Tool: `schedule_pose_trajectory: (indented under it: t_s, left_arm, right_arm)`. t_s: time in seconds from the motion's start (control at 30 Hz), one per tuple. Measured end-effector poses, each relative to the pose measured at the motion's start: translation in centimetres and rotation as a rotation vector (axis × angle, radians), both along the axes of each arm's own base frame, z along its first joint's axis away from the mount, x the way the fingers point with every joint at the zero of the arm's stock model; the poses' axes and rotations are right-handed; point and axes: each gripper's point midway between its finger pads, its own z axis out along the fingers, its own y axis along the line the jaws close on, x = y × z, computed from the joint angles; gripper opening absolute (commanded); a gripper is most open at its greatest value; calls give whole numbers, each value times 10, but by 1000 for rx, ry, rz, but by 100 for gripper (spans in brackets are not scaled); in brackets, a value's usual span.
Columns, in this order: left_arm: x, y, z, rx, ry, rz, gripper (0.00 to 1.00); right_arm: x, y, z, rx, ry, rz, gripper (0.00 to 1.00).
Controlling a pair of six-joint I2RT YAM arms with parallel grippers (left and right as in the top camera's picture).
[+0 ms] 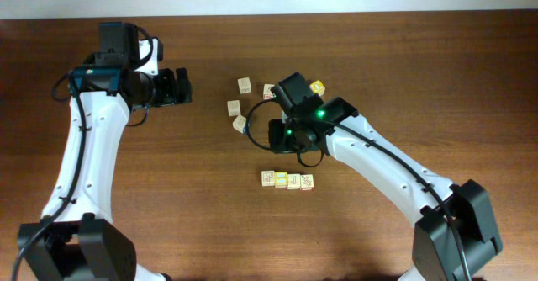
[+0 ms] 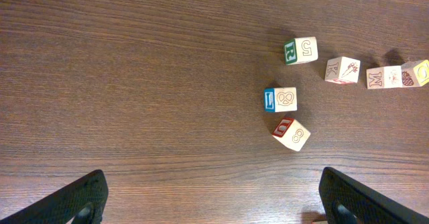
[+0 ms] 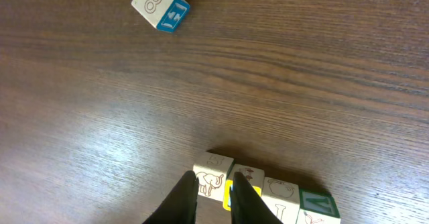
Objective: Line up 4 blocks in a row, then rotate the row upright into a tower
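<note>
- The right hand (image 3: 213, 182) points down toward the table (image 3: 301, 70). Its two fingers (image 3: 181, 200) stand only a narrow slit apart, almost pressed together.
- I can make out nothing pinched between them. A yellow block face shows through the slit.
- In the right wrist view the fingertips overlap the row of four blocks (image 3: 281, 192), in front of the elephant block (image 3: 213, 169) and its yellow-faced neighbour. Whether they touch either block I cannot tell.
- The four blocks of the row sit side by side, touching, and the row ends in the green-faced block (image 3: 318, 207). In the overhead view the row lies mid-table, on the robot's side of the other blocks.
- Beyond the row, well apart from it, the blue-faced block (image 3: 161, 6) sits skewed, with an 8 on top.
- The left hand (image 2: 213, 174) is spread wide and holds nothing. Only its two dark fingers (image 2: 80, 200) show, at the bottom corners of the left wrist view, with bare wood between them.
- Ahead of the left hand lie the loose blocks (image 1: 244, 85), none touching it. Among them, the block with a green R (image 2: 300, 50) sits farther off, and the red-faced block (image 2: 291, 134) is nearest.
- In the overhead view the left hand is well to the side of this cluster.
</note>
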Motion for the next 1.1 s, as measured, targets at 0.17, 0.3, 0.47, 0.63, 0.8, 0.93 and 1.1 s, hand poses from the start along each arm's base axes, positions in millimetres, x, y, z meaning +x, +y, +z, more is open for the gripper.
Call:
schedule_pose_trajectory:
  t_s: [0.17, 0.3, 0.47, 0.63, 0.8, 0.93, 1.1]
  left_arm:
    - [0, 0, 0, 0, 0, 0, 99]
    - [0, 0, 0, 0, 0, 0, 99]
    - [0, 0, 0, 0, 0, 0, 99]
    - [0, 0, 0, 0, 0, 0, 99]
    - [0, -5, 1, -25, 0, -13, 72]
    - [-26, -21, -11, -85, 122, -30, 24]
    - [-46, -77, -45, -108, 258, -107, 0]
  right_arm:
    - [5, 2, 2, 6, -21, -2, 52]
    - [13, -9, 1, -31, -47, -31, 61]
    - [38, -50, 0, -36, -44, -154, 63]
    - [35, -74, -5, -65, 14, -202, 54]
    - [-8, -89, -10, 6, 255, -149, 43]
    - [-29, -109, -12, 2, 356, -123, 26]
    - [-56, -100, -42, -29, 417, -87, 26]
